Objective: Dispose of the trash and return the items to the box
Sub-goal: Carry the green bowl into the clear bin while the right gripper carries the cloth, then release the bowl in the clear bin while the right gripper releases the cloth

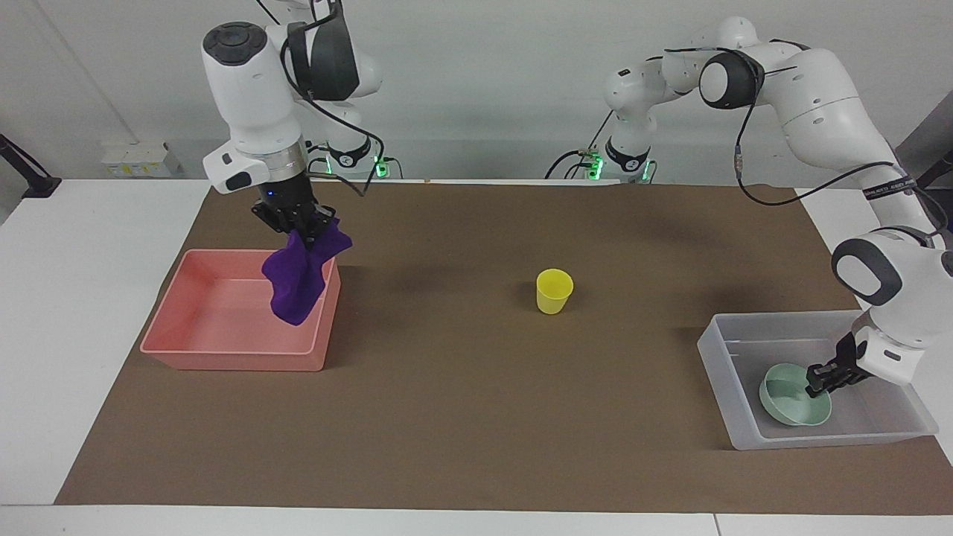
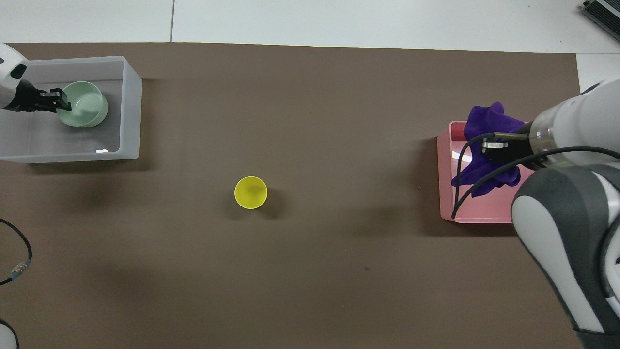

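Note:
The purple rag, the trash, hangs from my right gripper, which is shut on its top. It dangles over the end of the pink bin that lies toward the cup. The yellow cup stands upright mid-mat. The mint-green bowl lies inside the clear-grey box. My left gripper is low in the box, at the bowl's rim.
A brown mat covers most of the white table. The pink bin sits at the right arm's end and the clear box at the left arm's end. The left arm's own cable hangs above the mat's edge.

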`<control>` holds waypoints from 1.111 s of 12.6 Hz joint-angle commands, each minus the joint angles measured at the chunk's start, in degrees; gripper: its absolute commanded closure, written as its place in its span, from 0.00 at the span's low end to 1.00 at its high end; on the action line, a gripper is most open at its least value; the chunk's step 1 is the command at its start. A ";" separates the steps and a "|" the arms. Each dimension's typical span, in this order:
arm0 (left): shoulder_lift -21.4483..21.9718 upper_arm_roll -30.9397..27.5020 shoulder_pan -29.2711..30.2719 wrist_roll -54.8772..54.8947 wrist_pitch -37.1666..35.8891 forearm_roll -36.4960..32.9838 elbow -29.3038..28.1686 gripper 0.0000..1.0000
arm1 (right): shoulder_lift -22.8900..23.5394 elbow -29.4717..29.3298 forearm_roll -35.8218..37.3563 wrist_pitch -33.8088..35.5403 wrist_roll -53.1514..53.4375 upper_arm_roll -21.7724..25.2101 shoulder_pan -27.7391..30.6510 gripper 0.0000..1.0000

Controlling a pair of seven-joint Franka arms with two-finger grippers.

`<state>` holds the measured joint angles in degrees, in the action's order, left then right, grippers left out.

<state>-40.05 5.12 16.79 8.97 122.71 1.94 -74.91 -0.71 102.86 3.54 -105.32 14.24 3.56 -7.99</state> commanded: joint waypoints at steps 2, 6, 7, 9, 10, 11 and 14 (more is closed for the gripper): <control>8.55 0.24 -1.31 2.80 -4.23 0.70 -4.43 0.00 | -1.31 3.56 0.68 -2.07 -9.30 -0.66 7.52 1.00; 23.14 0.07 -7.89 1.67 -3.44 0.43 -18.58 0.00 | -0.26 10.06 0.59 -12.15 -15.64 -0.66 13.25 1.00; 26.48 0.24 -9.13 -0.16 -3.27 0.43 -22.35 0.00 | 0.53 12.16 0.59 -15.49 -16.09 -0.66 13.87 1.00; 30.36 0.07 -14.12 -3.42 -3.18 0.43 -27.38 0.00 | 2.46 14.81 0.59 -20.34 -15.91 -0.66 14.05 1.00; 31.25 0.07 -16.50 -6.31 -2.92 0.43 -28.79 0.00 | 2.64 17.09 0.59 -22.71 -16.00 -0.66 14.05 1.00; 31.26 0.07 -19.39 -8.86 -1.96 0.35 -29.50 0.00 | 2.29 19.54 0.59 -24.56 -15.74 -0.66 13.96 1.00; 33.80 0.15 -26.78 -18.44 4.09 0.35 -36.78 0.00 | 2.90 22.20 0.59 -26.59 -15.39 -0.66 14.05 1.00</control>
<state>-9.64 6.43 -6.23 -5.41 122.22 1.96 -105.06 3.02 122.69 3.55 -130.04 -0.70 3.52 5.19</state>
